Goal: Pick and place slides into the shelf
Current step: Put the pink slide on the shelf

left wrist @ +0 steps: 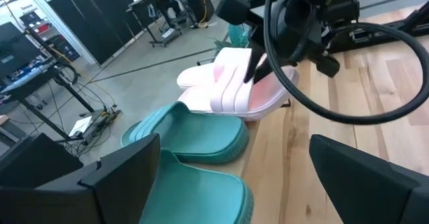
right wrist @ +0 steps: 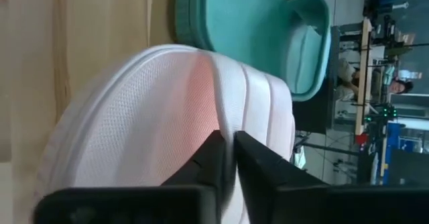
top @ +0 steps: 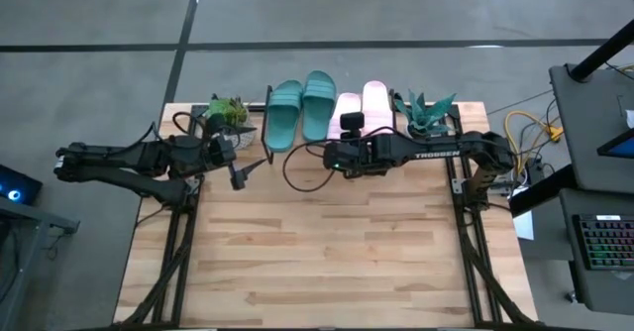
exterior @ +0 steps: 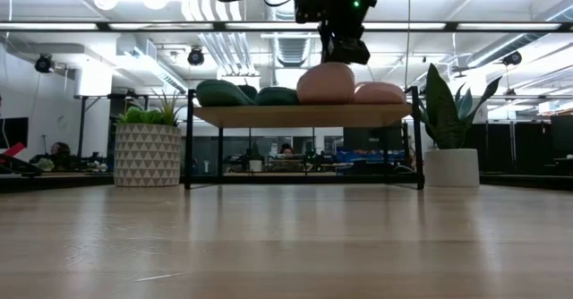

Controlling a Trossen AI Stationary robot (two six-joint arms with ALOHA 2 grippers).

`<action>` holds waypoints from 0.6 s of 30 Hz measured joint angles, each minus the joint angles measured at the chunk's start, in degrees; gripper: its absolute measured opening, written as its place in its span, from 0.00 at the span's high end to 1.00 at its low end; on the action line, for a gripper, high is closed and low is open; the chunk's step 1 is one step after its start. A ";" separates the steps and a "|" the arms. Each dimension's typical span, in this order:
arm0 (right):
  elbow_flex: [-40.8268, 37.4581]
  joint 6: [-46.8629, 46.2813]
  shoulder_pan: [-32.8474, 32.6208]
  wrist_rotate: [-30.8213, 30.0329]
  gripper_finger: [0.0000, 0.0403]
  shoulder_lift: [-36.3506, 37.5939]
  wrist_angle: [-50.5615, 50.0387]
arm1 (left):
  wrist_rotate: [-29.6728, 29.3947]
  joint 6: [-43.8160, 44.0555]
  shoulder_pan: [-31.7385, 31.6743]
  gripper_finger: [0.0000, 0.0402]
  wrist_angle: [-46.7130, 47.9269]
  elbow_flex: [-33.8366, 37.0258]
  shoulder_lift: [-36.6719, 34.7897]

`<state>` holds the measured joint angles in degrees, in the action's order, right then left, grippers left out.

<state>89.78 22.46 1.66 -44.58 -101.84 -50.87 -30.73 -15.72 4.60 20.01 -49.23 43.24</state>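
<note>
While all four slides sit side by side on the shelf [exterior: 304,115], the right gripper [right wrist: 226,158] pinches the nearer pink slide's [top: 348,121] ribbed strap, a soft, light, bendy hold. The left gripper [top: 241,176] waits spread off the shelf's left end.

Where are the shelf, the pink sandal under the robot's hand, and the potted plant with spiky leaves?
shelf [exterior: 300,115]: low view, front edge of its plank.
pink sandal [right wrist: 167,110]: right wrist view, its strap.
spiky plant [exterior: 452,167]: low view, its white pot.
</note>
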 joint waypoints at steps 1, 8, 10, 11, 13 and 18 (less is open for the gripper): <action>0.33 0.00 -0.01 0.02 0.91 -0.02 0.04 | 0.01 -0.01 0.00 0.09 -0.01 0.00 -0.02; 1.46 -0.04 0.01 0.03 0.65 -0.02 -1.28 | -0.01 -0.12 0.00 0.09 -0.03 0.00 0.08; 1.46 -0.25 -0.01 0.00 0.58 -0.02 -2.24 | 0.01 -0.08 0.00 0.09 0.16 0.00 0.11; 1.46 -0.50 -0.01 -0.03 0.56 -0.02 -2.72 | -0.01 -0.08 0.00 0.09 0.08 0.00 0.26; 1.46 -1.01 -0.10 -0.05 0.52 -0.02 -3.05 | 0.01 -0.08 0.00 0.09 0.23 0.00 0.22; 1.99 -1.54 -1.14 -0.25 0.46 0.02 -3.09 | 0.02 -0.11 0.00 0.09 0.38 0.00 0.33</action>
<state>91.77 20.92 0.52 -44.83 -101.82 -53.96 -30.71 -15.82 4.60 20.38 -49.23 43.57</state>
